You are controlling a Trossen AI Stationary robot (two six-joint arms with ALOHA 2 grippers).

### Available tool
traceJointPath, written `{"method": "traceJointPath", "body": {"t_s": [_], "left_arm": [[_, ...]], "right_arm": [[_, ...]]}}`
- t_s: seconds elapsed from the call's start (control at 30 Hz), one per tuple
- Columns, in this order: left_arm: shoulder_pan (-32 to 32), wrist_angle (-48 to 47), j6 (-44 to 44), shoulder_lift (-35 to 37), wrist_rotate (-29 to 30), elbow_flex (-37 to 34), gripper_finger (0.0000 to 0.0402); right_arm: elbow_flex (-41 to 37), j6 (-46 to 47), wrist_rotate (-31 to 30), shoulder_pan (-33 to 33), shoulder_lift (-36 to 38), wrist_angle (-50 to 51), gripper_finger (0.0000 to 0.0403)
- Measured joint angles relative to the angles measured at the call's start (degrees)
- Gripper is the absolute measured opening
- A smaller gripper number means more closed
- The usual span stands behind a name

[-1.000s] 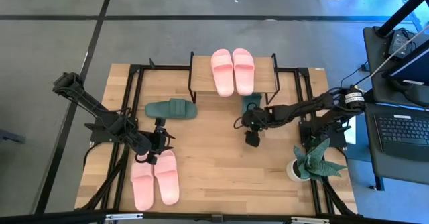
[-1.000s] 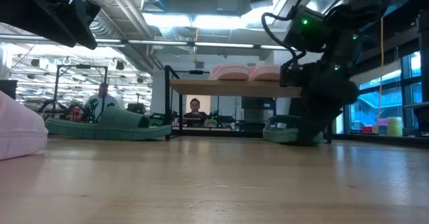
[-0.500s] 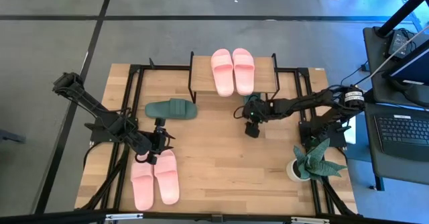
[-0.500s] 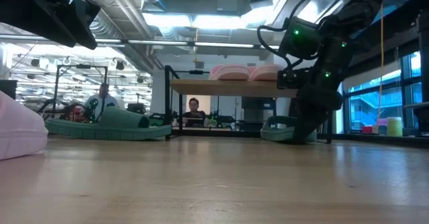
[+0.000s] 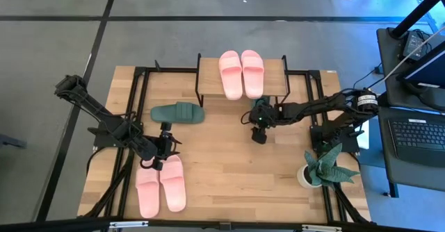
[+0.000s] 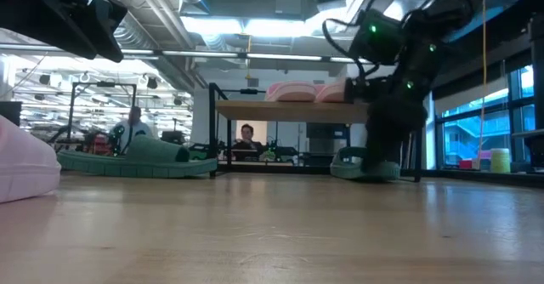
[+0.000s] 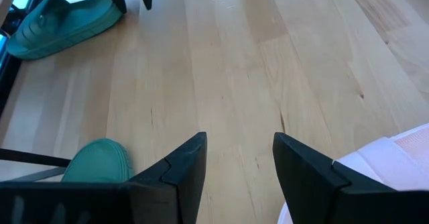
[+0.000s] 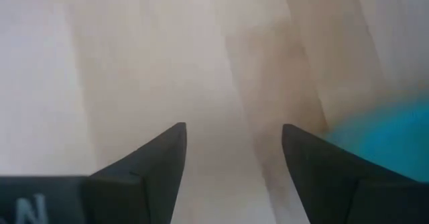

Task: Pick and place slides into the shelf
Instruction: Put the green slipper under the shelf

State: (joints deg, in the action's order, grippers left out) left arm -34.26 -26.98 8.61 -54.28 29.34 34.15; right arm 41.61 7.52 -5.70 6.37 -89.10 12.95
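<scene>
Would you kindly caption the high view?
Right tool open beside green slide; pink pair tops shelf.

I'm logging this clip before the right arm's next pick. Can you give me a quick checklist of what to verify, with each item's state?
1. Right claw open and empty: ok, bare wood shows between its fingers in the right wrist view.
2. Dark green rubbery slide by the shelf's right end within reach: ok, it lies flat at the claw.
3. Claw centred over that slide: not yet, it is beside it.
4. Free space on the small wooden-topped shelf: ok, the pink pair fills only the middle.
5. Left claw out of the way: ok, open near the front pink pair.
</scene>
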Motion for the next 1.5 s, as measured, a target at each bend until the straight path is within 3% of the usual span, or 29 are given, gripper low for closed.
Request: {"method": "traceJointPath", "body": {"t_s": [0.2,0.53,1.5], "left_arm": [[0.0,0.0,0.0,0.0,0.0,0.0,0.0164],[0.0,0.0,0.0,0.0,0.0,0.0,0.0164],[0.0,0.8,3.1,0.0,-0.4,0.0,0.0164]], "right_arm": [[4.2,-1.9,-0.8,-2.7,0.0,-4.9,0.0245],[5.1,-8.0,-0.9,-4.6,0.0,-31.6,0.0245],[5.1,-16.9,-0.7,-7.4,0.0,-39.8,0.0245]]}}
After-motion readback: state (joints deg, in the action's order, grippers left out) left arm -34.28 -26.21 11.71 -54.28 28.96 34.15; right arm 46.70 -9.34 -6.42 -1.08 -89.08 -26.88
